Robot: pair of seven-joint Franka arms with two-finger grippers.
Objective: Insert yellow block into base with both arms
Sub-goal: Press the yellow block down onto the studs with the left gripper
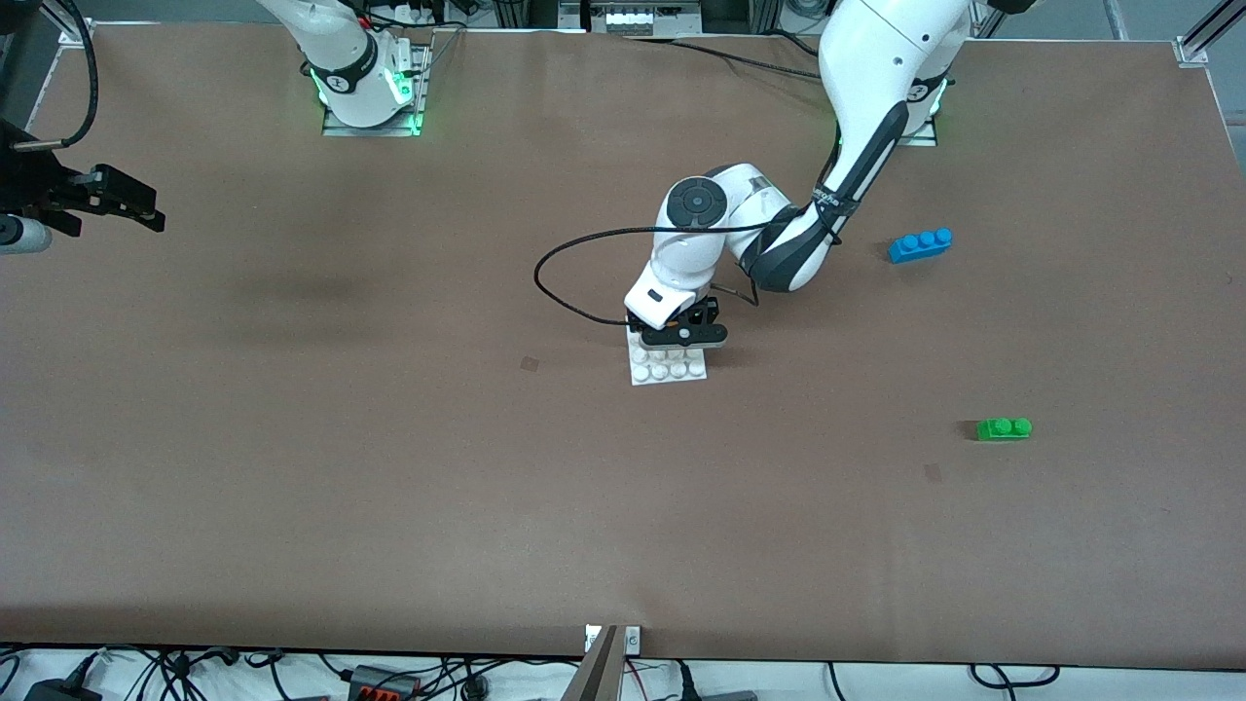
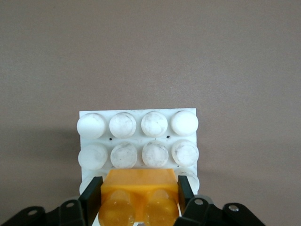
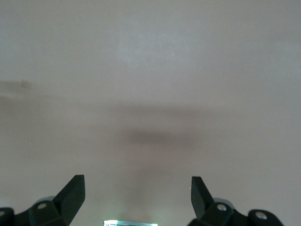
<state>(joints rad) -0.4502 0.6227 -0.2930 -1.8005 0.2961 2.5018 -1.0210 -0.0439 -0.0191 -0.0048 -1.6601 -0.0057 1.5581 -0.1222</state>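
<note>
**Left arm holds the yellow block down at the base; right arm waits**

The left gripper (image 2: 139, 200) is clamped on the yellow block (image 2: 139, 187), one finger (image 2: 92, 200) flat on each short end, studs up. The block sits low over the row of the base (image 2: 138, 141) farthest from the front camera; whether it is already seated on the studs cannot be told. In the front view the left gripper (image 1: 684, 334) covers that edge of the base (image 1: 668, 367), and the block itself is hidden there.

The block looks like a small, rigid plastic brick: light, hard and smooth, so probably apt to slip or twist if pinched off-centre. The present hold across its ends seems sound, leaving the underside free to meet the studs. The base is a thin, light plate that would likely slide or tip under an uneven push, so a hold from the second arm may be needed.

The right gripper (image 3: 138, 195) has its fingers spread wide and empty, over bare table (image 1: 389, 438) at the right arm's end, well apart from the base; that arm waits.

A blue brick (image 1: 920, 244) and a green brick (image 1: 1004, 428) lie toward the left arm's end, well clear. Nothing stands around the base to hinder either arm.
</note>
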